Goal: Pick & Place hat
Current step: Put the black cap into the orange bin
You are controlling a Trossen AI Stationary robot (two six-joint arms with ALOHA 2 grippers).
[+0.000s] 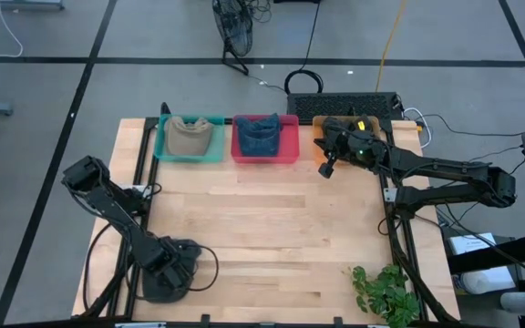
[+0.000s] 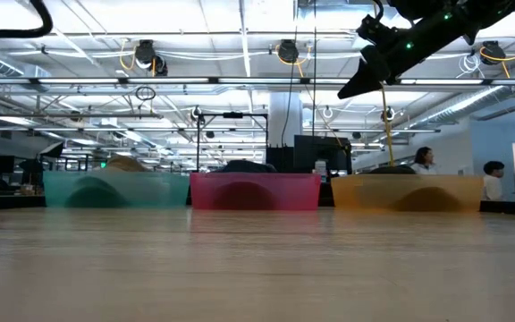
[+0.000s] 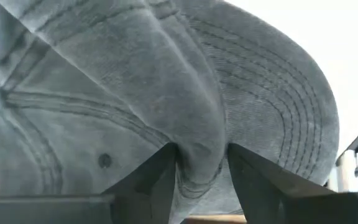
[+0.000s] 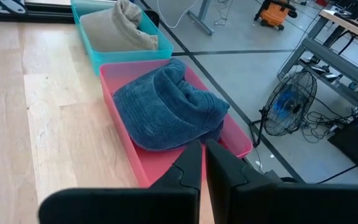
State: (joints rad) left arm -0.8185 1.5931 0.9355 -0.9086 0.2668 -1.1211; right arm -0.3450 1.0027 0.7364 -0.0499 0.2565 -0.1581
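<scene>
A grey cap [image 3: 166,74] with a stitched brim fills the left wrist view. In the high view it is a dark lump [image 1: 167,284] lying on the table's near left. My left gripper [image 3: 202,149] points steeply down onto it, open, with a fold of the crown between its fingers. My right gripper [image 1: 326,169] hangs shut and empty above the table by the far bins, also in the low view [image 2: 347,89]. My left gripper comes at the cap from above, slanting down. A raised fold of the crown [image 3: 197,140] stands between its two fingers and fills the gap, touching both inner sides. The cap lies on the table below the fingers.
Three bins stand along the far edge. The teal bin [image 1: 162,146] holds a tan hat [image 1: 190,135], the pink bin [image 1: 292,146] a blue hat [image 4: 166,109], and the orange bin [image 2: 409,192] is under the right arm. A green plant [image 1: 386,292] sits near right. Bare wood lies between.
</scene>
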